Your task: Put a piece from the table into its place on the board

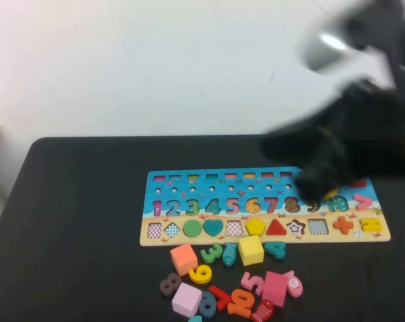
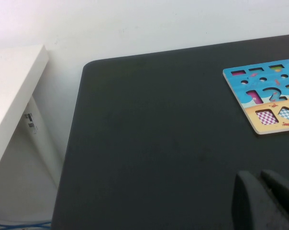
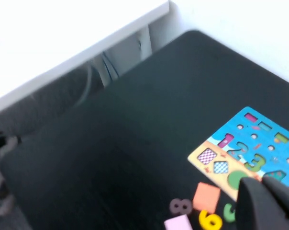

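Right gripper [image 1: 316, 184], blurred, hangs over the board [image 1: 189, 236] near its right end. Its fingers are nearly shut.

Loose pieces sit in a cluster on the bench [image 1: 75, 221] just in front of the board, below and left of those fingers: orange square [image 1: 184, 258], yellow block [image 1: 251, 249], pink square [image 1: 275, 288]. They look staged for picking.

Left gripper [image 2: 266, 201] is parked off to the board's left, its fingers [image 2: 245, 201] together, empty; board corner ahead of them.
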Robot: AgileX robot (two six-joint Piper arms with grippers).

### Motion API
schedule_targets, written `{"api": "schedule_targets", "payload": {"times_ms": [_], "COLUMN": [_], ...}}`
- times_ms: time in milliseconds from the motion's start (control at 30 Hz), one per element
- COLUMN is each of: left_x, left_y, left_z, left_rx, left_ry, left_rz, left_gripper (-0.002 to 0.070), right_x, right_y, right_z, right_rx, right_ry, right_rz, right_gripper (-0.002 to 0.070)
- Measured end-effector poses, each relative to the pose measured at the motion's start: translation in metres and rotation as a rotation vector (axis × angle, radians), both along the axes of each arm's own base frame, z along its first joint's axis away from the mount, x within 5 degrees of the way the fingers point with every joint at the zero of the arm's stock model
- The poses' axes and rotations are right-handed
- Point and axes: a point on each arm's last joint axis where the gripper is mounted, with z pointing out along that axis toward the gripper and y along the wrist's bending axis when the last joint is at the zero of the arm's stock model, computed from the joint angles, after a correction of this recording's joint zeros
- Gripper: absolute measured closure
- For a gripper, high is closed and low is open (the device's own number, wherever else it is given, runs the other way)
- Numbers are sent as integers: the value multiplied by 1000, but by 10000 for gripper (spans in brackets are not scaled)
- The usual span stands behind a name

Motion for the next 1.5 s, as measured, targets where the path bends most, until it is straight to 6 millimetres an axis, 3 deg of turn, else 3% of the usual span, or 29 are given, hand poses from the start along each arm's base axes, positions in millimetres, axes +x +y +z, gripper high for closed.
{"api": "schedule_targets", "payload": {"times_ms": [233, 533, 667, 833, 867, 1100, 1367, 1500], "left_x": [0, 0, 0, 0, 0, 0, 0, 0], "left_y": [0, 0, 0, 0, 0, 0, 0, 0], "left_z": [0, 0, 0, 0, 0, 0, 0, 0], "left_rx": [0, 0, 0, 0, 0, 0, 0, 0], "left_ry": [0, 0, 0, 0, 0, 2, 2, 2], "left_rz": [0, 0, 0, 0, 0, 0, 0, 0], "left_gripper": [676, 676, 676, 676, 676, 676, 676, 676], "right_x": [-57, -98, -109, -120, -126, -145, -151, -149], "right_y": [-49, -85, -103, -125, -131, -148, -154, -163], "right_z": [-13, -26, -42, -60, -71, -122, -156, -173], "right_rx": [77, 22, -40, 60, 106, 163, 224, 235], "right_ry": [-57, -132, -169, -338, -373, -304, -223, -226], "right_rz": [-27, 1, -47, -161, -183, -227, -286, -445], "right_gripper": [657, 657, 657, 657, 657, 657, 657, 657]}}
